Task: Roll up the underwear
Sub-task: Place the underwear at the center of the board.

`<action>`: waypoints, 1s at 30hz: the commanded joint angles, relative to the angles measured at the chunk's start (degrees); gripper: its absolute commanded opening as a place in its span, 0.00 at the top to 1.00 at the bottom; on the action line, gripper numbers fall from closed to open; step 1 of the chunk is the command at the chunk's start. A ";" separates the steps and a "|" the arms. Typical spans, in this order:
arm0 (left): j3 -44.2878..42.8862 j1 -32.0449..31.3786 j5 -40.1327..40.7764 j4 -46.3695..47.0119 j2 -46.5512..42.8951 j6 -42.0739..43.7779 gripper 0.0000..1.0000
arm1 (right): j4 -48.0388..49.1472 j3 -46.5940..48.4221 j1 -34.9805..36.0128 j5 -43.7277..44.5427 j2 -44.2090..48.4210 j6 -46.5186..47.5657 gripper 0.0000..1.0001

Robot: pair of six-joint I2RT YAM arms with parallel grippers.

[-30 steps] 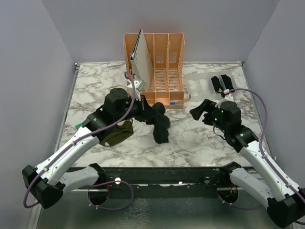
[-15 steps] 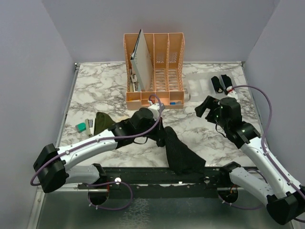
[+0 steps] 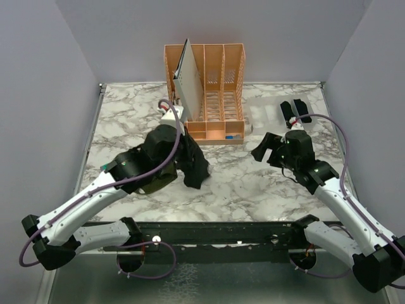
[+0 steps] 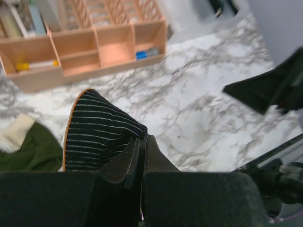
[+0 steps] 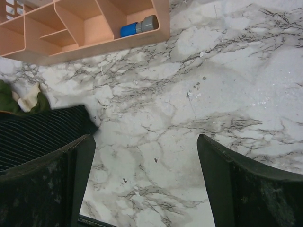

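Note:
My left gripper (image 3: pixel 188 151) is shut on the finely striped black underwear (image 3: pixel 195 168), which hangs bunched from it in front of the organizer; the left wrist view shows the jaws (image 4: pixel 142 140) pinched together on the striped cloth (image 4: pixel 97 132). The olive-green underwear (image 3: pixel 159 181) with a cream waistband (image 4: pixel 14 132) lies on the table under my left arm. Two black rolled bundles (image 3: pixel 295 111) lie at the far right. My right gripper (image 3: pixel 262 149) is open and empty above bare marble (image 5: pixel 147 156), to the right of the striped cloth (image 5: pixel 42 135).
An orange slotted organizer (image 3: pixel 218 95) stands at the back centre, with a leaning grey board (image 3: pixel 188 79) and a blue cylinder (image 5: pixel 130 29) in its front tray. A small teal block (image 3: pixel 104 167) peeks out left of my left arm.
My left gripper had swung the striped underwear out towards the front edge. It has now pulled back near the organizer, with the cloth bunched and hanging. My right gripper shifted slightly and stays open.

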State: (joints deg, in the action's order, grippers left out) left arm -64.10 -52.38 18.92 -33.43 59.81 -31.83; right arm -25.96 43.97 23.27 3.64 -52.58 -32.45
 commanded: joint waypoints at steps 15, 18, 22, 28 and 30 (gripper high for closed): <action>-11.72 -11.38 -22.25 6.76 32.58 1.80 0.84 | -5.20 0.22 -6.90 10.48 -3.91 -1.55 0.00; -13.11 -13.62 -21.84 6.97 36.48 0.87 0.28 | -4.97 -0.80 -11.93 8.04 -3.66 -1.15 0.00; -11.92 -14.06 -17.02 7.64 32.54 1.44 0.01 | -3.08 -1.85 -13.35 2.72 -2.51 0.43 0.00; -3.54 -8.66 -8.87 6.80 21.15 1.85 0.01 | -2.86 -3.77 -13.40 -10.06 -3.45 -0.65 0.01; 0.25 -2.58 -10.60 6.90 18.69 0.95 0.01 | -2.79 -6.04 -13.39 -15.11 -3.10 -2.15 0.04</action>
State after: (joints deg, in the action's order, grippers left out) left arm -70.15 -63.59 4.45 -26.44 83.44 -29.98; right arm -28.91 41.10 10.00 0.43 -55.81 -32.77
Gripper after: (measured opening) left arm 0.989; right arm 0.992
